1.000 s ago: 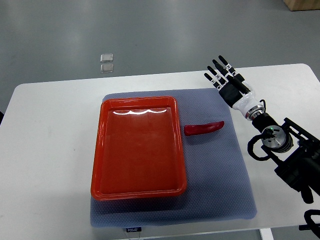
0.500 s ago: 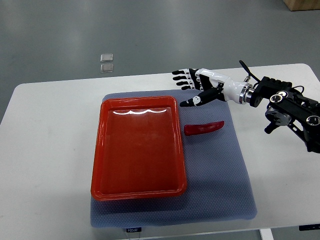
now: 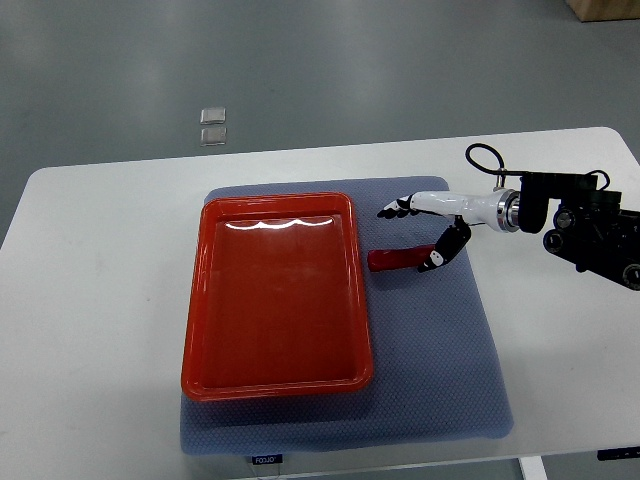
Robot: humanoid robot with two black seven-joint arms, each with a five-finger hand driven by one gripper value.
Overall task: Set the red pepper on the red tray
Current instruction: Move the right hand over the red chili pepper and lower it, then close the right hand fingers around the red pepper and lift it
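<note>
The right hand [image 3: 428,222] reaches in from the picture's right edge over the far right part of a blue-grey mat [image 3: 440,370]; its white forearm lies nearly level across the table [image 3: 90,300], and behind it a black wrist and arm assembly [image 3: 585,225] with a looped cable sits over the white tabletop. The hand is open and holds nothing; its dark-tipped fingers [image 3: 392,210] point left toward the tray, while the thumb [image 3: 440,252] hangs down on the near side, its tip at the right end of the pepper (whether it touches the pepper cannot be told from this steep angle).

The red pepper [image 3: 395,260] lies flat on the mat, lengthwise left to right, just beside the right rim of the red tray [image 3: 200,300] at about its upper third; its left end is very close to the rim, and it is outside the tray, not on it. The tray is a shallow rectangle with a raised edge, set with its long side running away from the robot, on the left half of the mat; light glints along its far inner wall.

On the grey floor beyond the table, two small pale squares [image 3: 213,126] lie one behind the other.
</note>
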